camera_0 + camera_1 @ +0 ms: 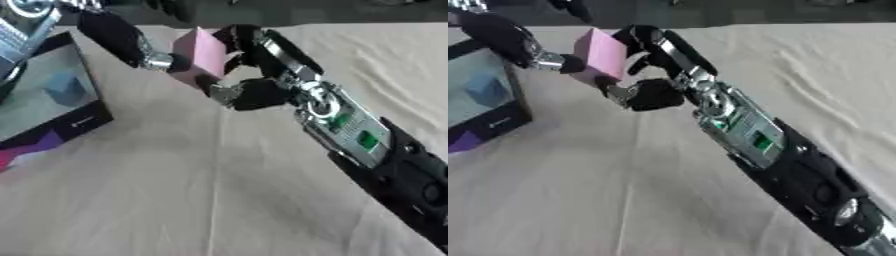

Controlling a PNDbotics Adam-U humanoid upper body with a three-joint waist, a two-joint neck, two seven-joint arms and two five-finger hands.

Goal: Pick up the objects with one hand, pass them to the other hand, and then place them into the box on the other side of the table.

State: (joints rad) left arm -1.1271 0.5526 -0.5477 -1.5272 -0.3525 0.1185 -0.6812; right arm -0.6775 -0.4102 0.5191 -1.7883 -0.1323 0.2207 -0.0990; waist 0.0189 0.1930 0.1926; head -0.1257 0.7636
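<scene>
From my seat the cloth-covered table (175, 200) gives me plenty of bare room across the near and right side, with creases running toward the far right; its far edge sits just beyond the hands, dark past it. At the left edge lies the box (52, 95), its dark rim tilted in view, with a blue block (66, 89) resting inside. My right arm runs in from the lower right corner on a long diagonal, and the right hand (262, 75) has its fingers curled over the top and its thumb tucked under the pink block (203, 55), which is held above the table near the far edge, just right of the box. The left hand (514, 42) reaches in from the upper left, a silver-tipped finger touching the block's left face; I cannot tell how its fingers are set.
</scene>
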